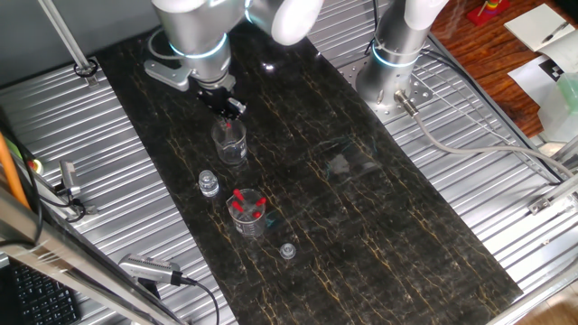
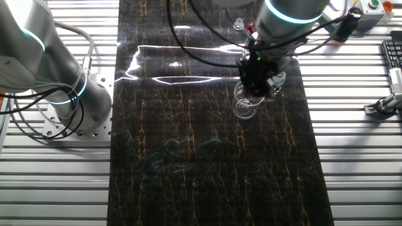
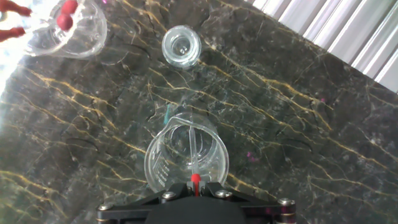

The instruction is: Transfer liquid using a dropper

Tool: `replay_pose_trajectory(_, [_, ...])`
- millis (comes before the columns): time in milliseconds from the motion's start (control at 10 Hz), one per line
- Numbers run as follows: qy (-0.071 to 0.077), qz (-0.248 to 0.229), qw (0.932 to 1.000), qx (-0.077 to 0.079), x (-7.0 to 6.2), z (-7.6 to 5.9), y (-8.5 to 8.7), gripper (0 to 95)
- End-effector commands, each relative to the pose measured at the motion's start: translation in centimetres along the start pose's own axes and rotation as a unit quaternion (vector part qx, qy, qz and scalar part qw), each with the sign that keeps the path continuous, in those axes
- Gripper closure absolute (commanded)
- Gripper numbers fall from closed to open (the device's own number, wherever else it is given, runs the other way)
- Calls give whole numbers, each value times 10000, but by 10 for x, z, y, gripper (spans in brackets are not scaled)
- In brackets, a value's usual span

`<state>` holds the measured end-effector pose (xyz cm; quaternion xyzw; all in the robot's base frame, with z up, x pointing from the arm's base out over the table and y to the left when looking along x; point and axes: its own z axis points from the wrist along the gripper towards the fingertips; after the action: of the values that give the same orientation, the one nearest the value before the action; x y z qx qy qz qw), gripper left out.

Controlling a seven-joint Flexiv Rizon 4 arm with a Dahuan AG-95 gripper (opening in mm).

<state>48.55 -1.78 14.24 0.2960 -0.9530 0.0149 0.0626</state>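
Gripper (image 3: 195, 194): shut tight on the dropper (image 3: 195, 163), red top pinched.
Dropper: pointing straight down inside the clear beaker (image 3: 185, 163).
Tip: keep straight, squeeze slowly, no bumping the glass.
Small bottle (image 3: 181, 45): just past, open.
Far cup (image 3: 69, 28): holding red things.

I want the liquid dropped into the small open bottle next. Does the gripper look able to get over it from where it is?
Probably yes. The gripper hangs over the beaker, holding the dropper down inside it. The small bottle stands apart nearby, open-mouthed, with nothing between; the dropper must lift above the beaker's rim first.
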Motion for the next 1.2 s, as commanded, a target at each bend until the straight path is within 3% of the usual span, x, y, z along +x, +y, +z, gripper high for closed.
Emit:
replay_pose_trajectory(100, [10,5,10000,-20,3,-10,2,950])
replay_pose_trajectory(200, [59,33,10000,-47,5,-25,5,950])
replay_pose_trajectory(400, [157,50,9998,-83,8,-41,9,950])
replay_pose_trajectory(800, [340,66,9992,-190,13,-88,27,950])
replay_pose_trajectory(1200, [514,205,9981,-278,-13,-129,44,950])
